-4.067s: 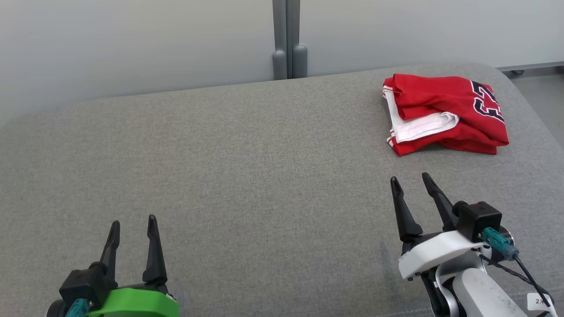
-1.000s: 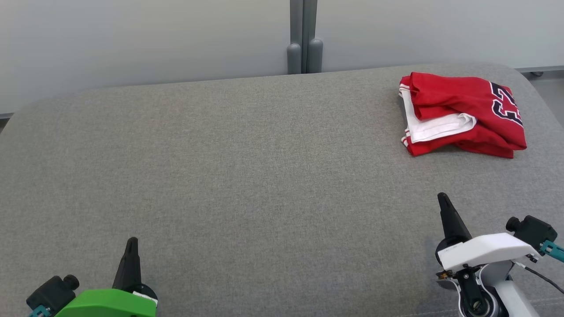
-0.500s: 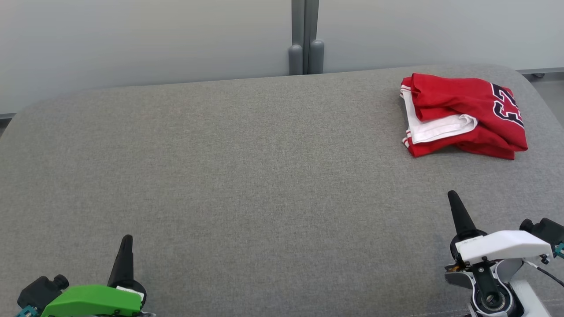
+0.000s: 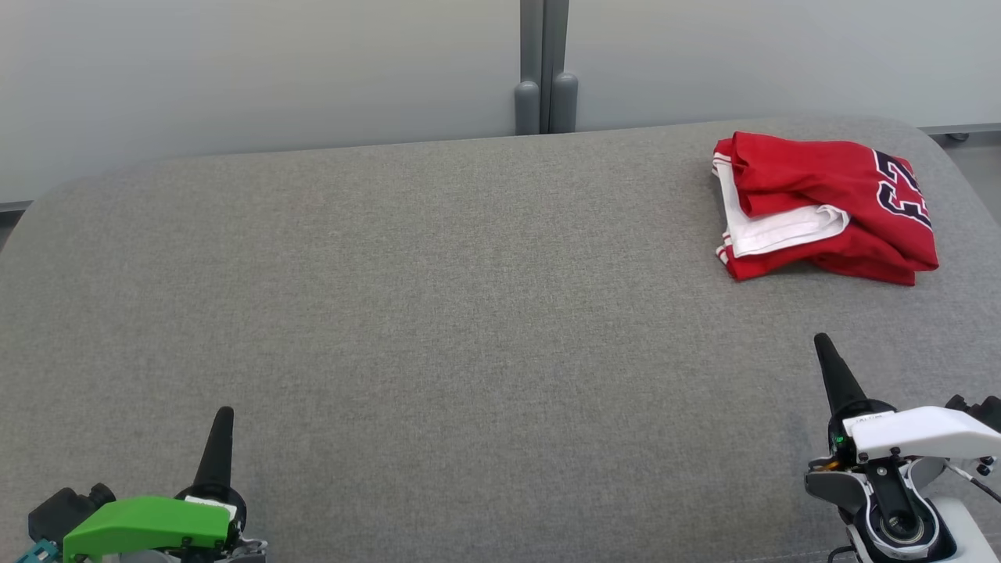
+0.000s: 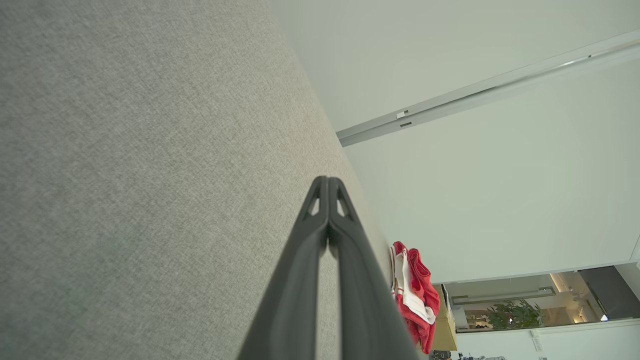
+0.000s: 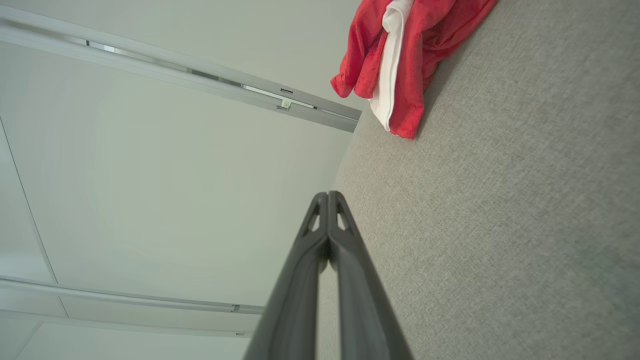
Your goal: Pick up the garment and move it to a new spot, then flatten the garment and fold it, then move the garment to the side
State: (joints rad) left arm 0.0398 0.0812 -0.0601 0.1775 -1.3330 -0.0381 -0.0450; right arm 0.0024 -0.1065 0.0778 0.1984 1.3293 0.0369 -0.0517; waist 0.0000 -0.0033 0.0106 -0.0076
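The garment (image 4: 829,205) is a red jersey with white trim and dark numerals, folded into a compact bundle at the far right of the grey padded surface (image 4: 438,297). It also appears as the garment (image 5: 414,296) past my left fingertips and the garment (image 6: 400,55) at the top of the right wrist view. My left gripper (image 4: 221,418) sits at the lower left, shut and empty, far from the jersey. Near the lower right my right gripper (image 4: 823,346) is shut with nothing in it, a short way in front of the garment.
A pale wall with a grey vertical post (image 4: 541,66) stands just behind the surface's far edge. The surface rounds off at its right end, where floor (image 4: 977,156) shows beyond it. A wide bare stretch of grey fabric lies between the two grippers.
Both grippers were open four seconds ago and are now shut. Over the last second the right gripper drifted slightly right and the left one barely moved. The folded garment stayed put.
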